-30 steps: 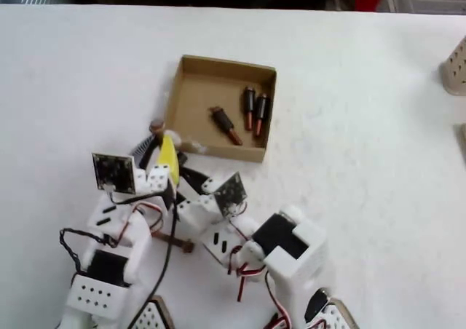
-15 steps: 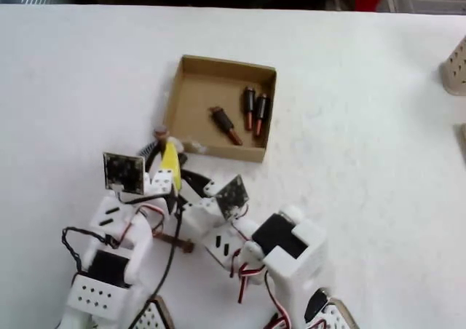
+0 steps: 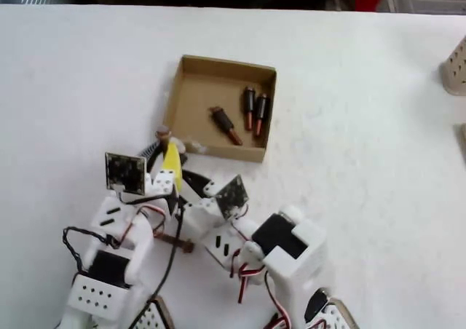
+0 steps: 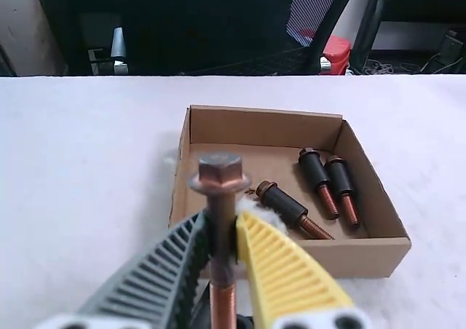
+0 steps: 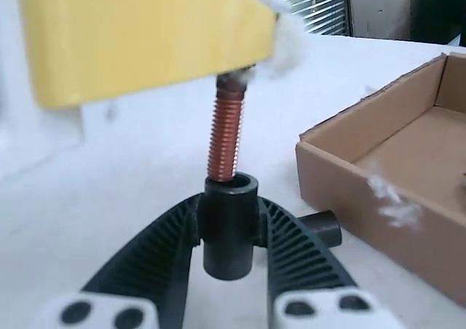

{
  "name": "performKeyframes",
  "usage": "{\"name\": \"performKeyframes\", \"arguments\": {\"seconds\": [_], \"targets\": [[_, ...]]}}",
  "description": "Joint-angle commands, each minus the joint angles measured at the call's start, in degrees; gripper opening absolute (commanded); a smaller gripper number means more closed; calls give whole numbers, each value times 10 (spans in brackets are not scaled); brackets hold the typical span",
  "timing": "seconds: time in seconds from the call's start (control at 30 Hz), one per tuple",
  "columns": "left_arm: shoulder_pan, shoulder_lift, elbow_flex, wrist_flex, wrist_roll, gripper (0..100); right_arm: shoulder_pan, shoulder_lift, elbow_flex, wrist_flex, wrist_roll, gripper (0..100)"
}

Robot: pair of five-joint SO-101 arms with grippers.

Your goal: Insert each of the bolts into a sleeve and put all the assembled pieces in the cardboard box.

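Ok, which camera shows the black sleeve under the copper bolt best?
Right wrist view: the black cylindrical sleeve is upright in the right gripper, the copper bolt at its mouth. From the high view the arms hide it; from the left wrist, the bolt and left gripper do.

It looks like an office or lab room: a white worktable (image 3: 364,125), a mesh-backed desk chair (image 4: 309,12) behind it, and slatted window blinds (image 5: 320,9).

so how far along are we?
Done: three assembled pieces lie in the box. In hand: left gripper holds a bolt, tip at the mouth of the sleeve in the right gripper. Left: seat it, box it, then the spare sleeve and loose bolt on the table.
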Motion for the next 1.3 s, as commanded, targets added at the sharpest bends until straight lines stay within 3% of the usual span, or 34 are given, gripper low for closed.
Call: {"name": "performKeyframes", "arguments": {"seconds": [0.0, 0.37, 0.87, 1.27], "targets": [[12, -8, -4, 0, -4, 20, -1, -35, 8, -16, -2, 17], [18, -8, -11, 14, 33, 20, 0, -126, 36, 89, -2, 17], [2, -7, -49, 11, 33, 20, -4, -136, 41, 94, -2, 17], [2, -9, -40, 115, 30, 20, 6, -139, 44, 93, -2, 17]]}}
